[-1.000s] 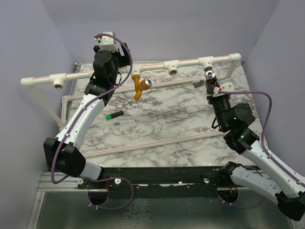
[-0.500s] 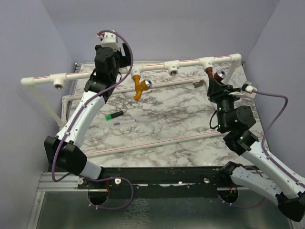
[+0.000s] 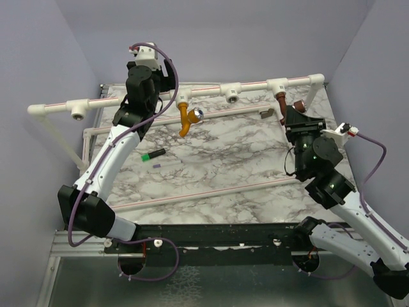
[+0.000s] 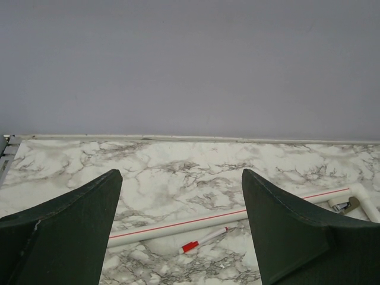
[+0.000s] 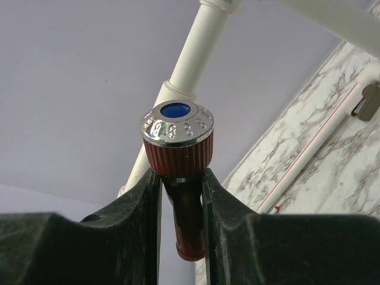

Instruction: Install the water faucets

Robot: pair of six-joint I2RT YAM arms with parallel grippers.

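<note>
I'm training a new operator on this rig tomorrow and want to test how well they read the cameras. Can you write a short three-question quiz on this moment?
1. True or false: the left gripper is holding a faucet.
2. What is the right gripper shut on? A) a spanner B) the reddish-brown faucet C) nothing
3. Fill in: the orange faucet hangs from the raised white ____ at the back of the table.

Key: 1. False, its jaws are wide apart with nothing between them. 2. B. 3. pipe.
</note>
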